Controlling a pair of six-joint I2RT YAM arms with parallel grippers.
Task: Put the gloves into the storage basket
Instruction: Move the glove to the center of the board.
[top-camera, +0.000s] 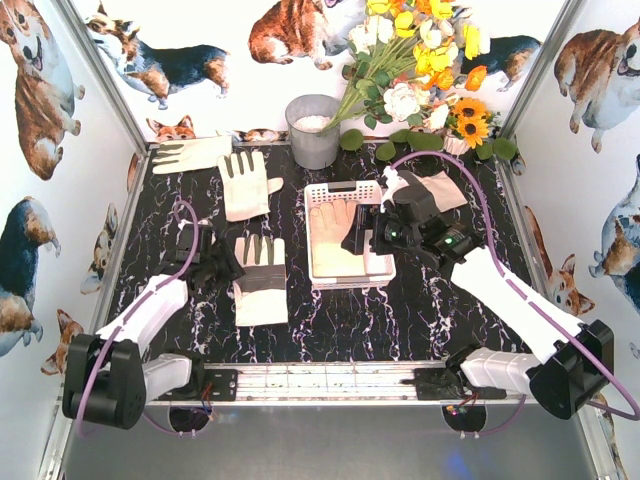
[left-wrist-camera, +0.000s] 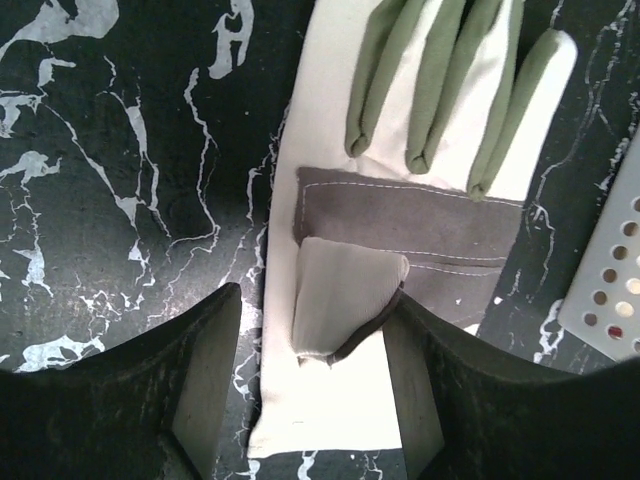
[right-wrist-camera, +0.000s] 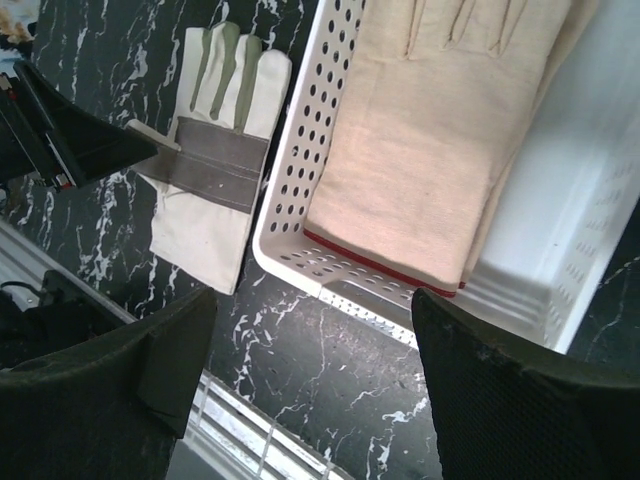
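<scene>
Three gloves lie on the left half of the desk (top-camera: 330, 320). A cream glove (top-camera: 190, 153) and a white glove (top-camera: 247, 183) sit at the back. The patched glove (top-camera: 262, 285) is nearer, flat with its grey palm up, just left of the storage basket (top-camera: 350, 283). The left tool (left-wrist-camera: 315, 310) hovers over this glove with its jaws moderately apart, straddling the folded thumb and the cuff's left edge, and grips nothing.

This looks like the folded thumb being pulled out straight. To do it well, the tool should go straight down until both tips reach the glove, then close on the thumb fold without the cuff layer beneath. Thin fabric probably slips from a shallow pinch. The glove is limp and will hang, so the later lift should be high enough for its fingers to clear the basket's perforated wall.

A peach glove (top-camera: 335, 235) already lies flat in the basket, leaving room on top. The right tool (right-wrist-camera: 312, 300) hangs over the basket, jaws wide and empty, and should give way to avoid a clash. A tan glove (top-camera: 445, 190) waits behind the right arm.
</scene>
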